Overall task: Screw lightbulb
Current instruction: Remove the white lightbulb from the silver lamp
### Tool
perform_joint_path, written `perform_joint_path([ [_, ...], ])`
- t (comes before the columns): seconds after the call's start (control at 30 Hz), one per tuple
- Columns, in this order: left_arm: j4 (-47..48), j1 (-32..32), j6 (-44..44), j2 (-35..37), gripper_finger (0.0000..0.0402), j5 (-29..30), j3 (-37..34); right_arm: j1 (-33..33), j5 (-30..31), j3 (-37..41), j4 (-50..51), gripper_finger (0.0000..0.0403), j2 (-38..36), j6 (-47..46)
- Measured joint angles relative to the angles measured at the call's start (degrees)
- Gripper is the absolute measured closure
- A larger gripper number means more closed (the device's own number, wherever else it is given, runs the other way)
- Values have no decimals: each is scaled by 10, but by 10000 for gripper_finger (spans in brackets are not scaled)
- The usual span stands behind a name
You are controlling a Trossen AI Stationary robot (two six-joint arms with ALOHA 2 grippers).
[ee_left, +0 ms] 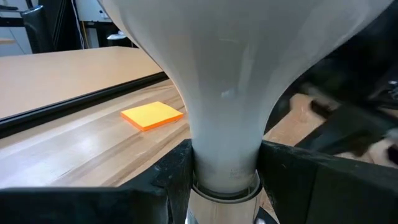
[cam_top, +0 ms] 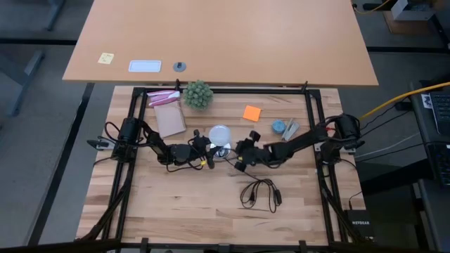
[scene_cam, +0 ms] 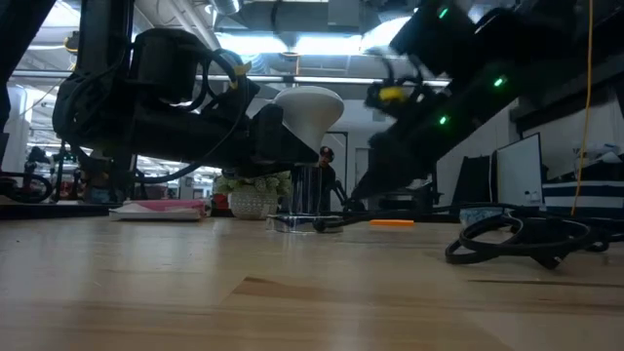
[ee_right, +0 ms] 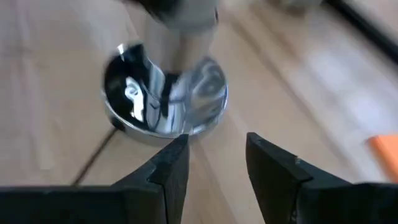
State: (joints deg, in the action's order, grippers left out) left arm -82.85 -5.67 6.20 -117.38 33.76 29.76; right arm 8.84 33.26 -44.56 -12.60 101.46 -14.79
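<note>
The wooden table (cam_top: 176, 211) fills most of what I can see from above, with both dark arms reaching in to meet near its middle. The left gripper (ee_left: 225, 180) has its fingers pinched on the narrow neck of the lightbulb (ee_left: 236, 74), just above the screw end. The globe swells upward past the edge of that wrist picture, so its top is cut off there. The bulb stands upright on the shiny socket disc (ee_right: 165, 96), which sits directly under the left gripper. How far the thread has seated is hidden by the fingers. The right gripper (ee_right: 214, 165) hangs just short of that disc, fingers spread a little with nothing between them. Beyond the left gripper lies an orange sticky pad (ee_left: 152, 116).
</note>
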Motion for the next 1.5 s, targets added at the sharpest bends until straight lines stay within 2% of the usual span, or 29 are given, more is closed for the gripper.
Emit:
perform_joint_path([
  [0.2, 0, 0, 0, 0, 249, 0, 0, -47, -111, 0, -22, 244, 47, -6],
  [0.27, 0, 0, 0, 0, 249, 0, 0, -48, -129, 0, -41, 244, 60, -19],
  [0.6, 0, 0, 0, 0, 249, -1, 0, -12, -159, 1, -116, 244, 76, -68],
  [0.8, 0, 0, -2, 0, 249, -1, 0, 10, -154, 0, -151, 244, 76, -93],
  [1.17, 1, 0, 0, 0, 249, -1, 0, 26, -151, -38, -149, 244, 76, -74],
  [1.37, 3, 0, 0, 0, 249, -1, 0, 32, -179, -53, -120, 244, 58, -18],
  [1.5, 3, 0, 0, 0, 249, -1, 0, 32, -179, -73, 1, 244, 10, -11],
])
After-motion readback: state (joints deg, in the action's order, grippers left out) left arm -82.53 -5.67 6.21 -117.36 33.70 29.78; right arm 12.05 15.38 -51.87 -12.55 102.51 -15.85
